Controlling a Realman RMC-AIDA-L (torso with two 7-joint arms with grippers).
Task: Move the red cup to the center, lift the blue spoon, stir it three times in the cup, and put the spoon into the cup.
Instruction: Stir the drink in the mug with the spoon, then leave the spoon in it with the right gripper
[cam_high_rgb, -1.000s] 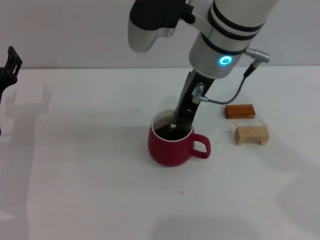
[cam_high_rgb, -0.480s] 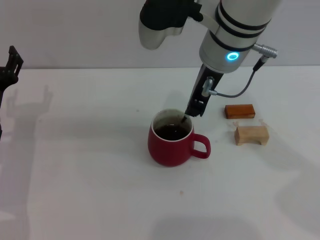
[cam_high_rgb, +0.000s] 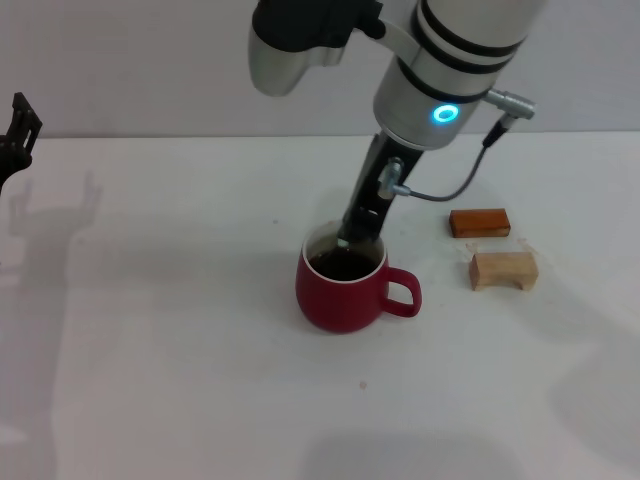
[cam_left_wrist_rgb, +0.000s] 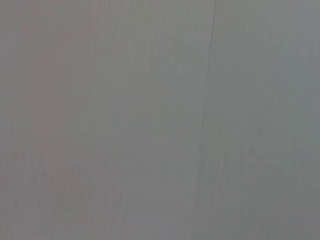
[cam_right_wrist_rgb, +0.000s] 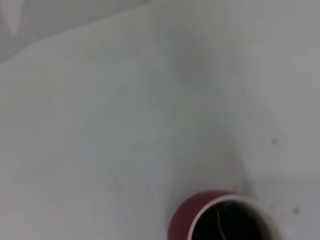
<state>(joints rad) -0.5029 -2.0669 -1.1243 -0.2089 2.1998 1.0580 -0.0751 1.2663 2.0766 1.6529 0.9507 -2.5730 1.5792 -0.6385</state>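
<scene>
Stirring looks to be the step in hand: the right gripper (cam_high_rgb: 358, 228) hangs over the far rim of the red cup (cam_high_rgb: 345, 283), which stands mid-table with its handle toward the robot's right; whether its fingers pinch the blue spoon I cannot tell, the spoon being hidden; circles should stay small and clear of the cup wall, lest the cup slide; the left gripper (cam_high_rgb: 18, 135) is parked at the left edge; the white table (cam_high_rgb: 160, 340) also bears an orange-brown block (cam_high_rgb: 479, 222) and a pale wooden block (cam_high_rgb: 503, 269), beside the cup, before a plain wall.

The red cup (cam_right_wrist_rgb: 200, 220) sits on the white table (cam_right_wrist_rgb: 100, 125).
</scene>
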